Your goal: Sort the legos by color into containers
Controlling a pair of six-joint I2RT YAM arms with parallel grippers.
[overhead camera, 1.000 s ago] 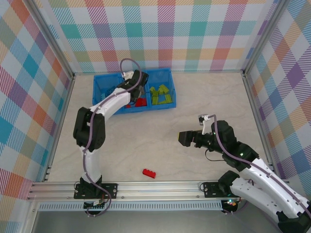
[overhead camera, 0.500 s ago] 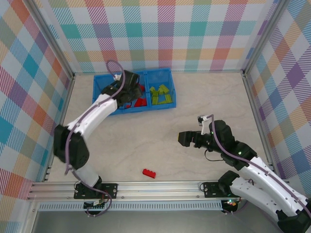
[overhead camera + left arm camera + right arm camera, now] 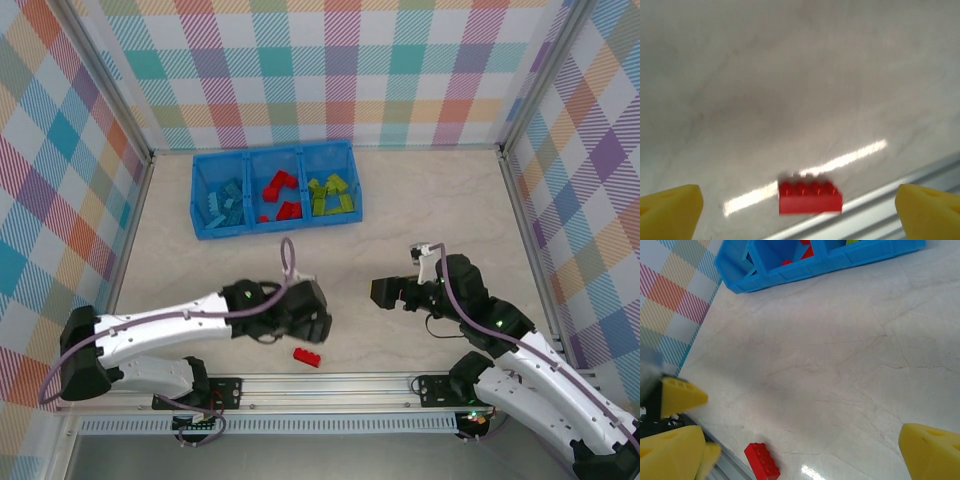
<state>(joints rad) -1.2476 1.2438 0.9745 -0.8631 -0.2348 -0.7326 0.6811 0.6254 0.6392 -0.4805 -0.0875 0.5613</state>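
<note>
Red plastic is the only loose colour left: a single red brick lies on the pale counter close to the near edge, just short of the aluminium rail. The left tool now hangs just behind and above it. A second ago the same arm was stretched out over the bin's middle compartment; it has since swung all the way back to the near side. In the left wrist view its yellow pads stand wide apart at either edge of the picture, with nothing between them but counter and the brick ahead, so it is open and empty.

To the right, the right tool hovers over bare counter, well apart from the brick, spread open and carrying nothing; it has hardly shifted.

At the far side sits the blue bin tray, with blue bricks in the left compartment, red bricks in the middle and lime-green bricks in the right.

My reading is that a red piece was just dropped off, and that this last brick is the final pick before the sort is finished.
</note>
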